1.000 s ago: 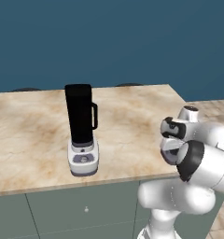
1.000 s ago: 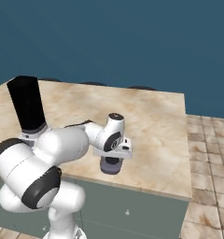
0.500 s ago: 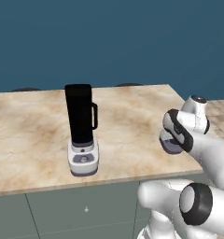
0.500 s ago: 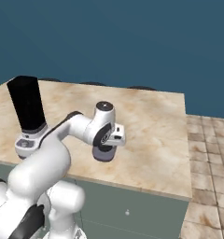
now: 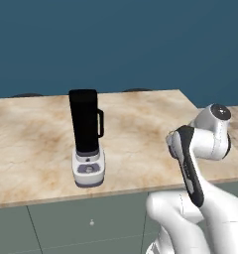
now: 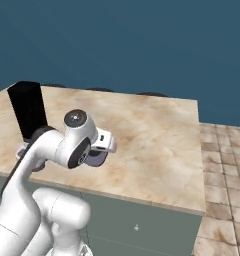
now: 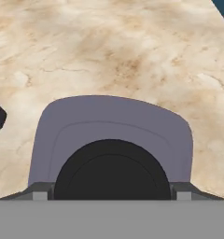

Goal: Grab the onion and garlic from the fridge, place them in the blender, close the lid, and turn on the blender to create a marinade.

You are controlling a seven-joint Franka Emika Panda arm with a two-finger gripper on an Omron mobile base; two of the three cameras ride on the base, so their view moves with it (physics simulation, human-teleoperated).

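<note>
Clenched on the lid (image 7: 111, 140), my claw (image 6: 103, 150) holds it above the surface (image 6: 157, 135), well right of the blender (image 5: 87, 136). If my grip slips or tilts, I reckon the lid meets the jar crooked and jams.

The blender (image 5: 87, 137) stands left of centre in the left base view, the one upright obstacle on the marble counter (image 5: 141, 124). Bare marble runs to its right, across the frame's middle. In the hand view the lid (image 7: 111, 144) blocks the lower centre, with bare counter across the top.
</note>
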